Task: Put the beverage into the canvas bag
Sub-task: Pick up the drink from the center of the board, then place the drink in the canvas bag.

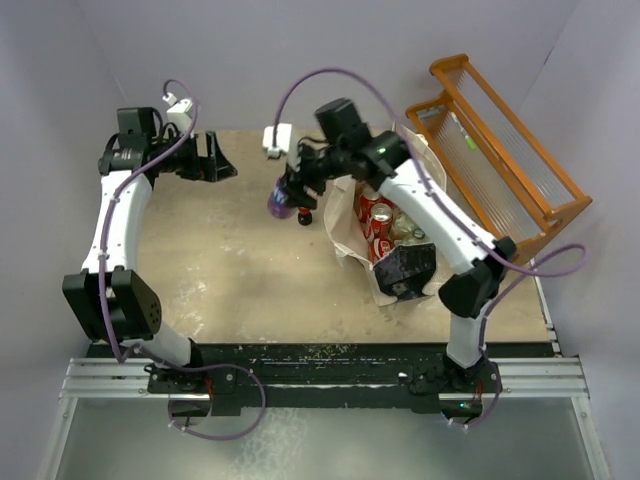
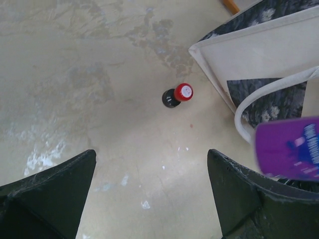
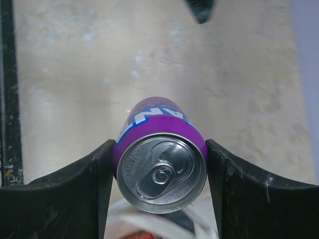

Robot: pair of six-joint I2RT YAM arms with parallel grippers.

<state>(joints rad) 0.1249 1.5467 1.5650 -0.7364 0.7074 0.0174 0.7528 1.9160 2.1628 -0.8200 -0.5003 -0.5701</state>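
Note:
My right gripper (image 1: 285,195) is shut on a purple beverage can (image 1: 282,200) and holds it above the table, just left of the cream canvas bag (image 1: 345,215). In the right wrist view the can (image 3: 160,164) sits between both fingers, its silver top facing the camera. The bag stands open with red cans (image 1: 378,222) inside and a black end panel (image 1: 405,270). A small dark bottle with a red cap (image 2: 178,94) stands on the table left of the bag (image 2: 259,55). My left gripper (image 1: 222,165) is open and empty at the back left.
An orange wooden rack (image 1: 500,150) stands at the back right behind the bag. A small white block (image 1: 277,138) sits on top of each gripper. The purple can also shows blurred at the right of the left wrist view (image 2: 289,147).

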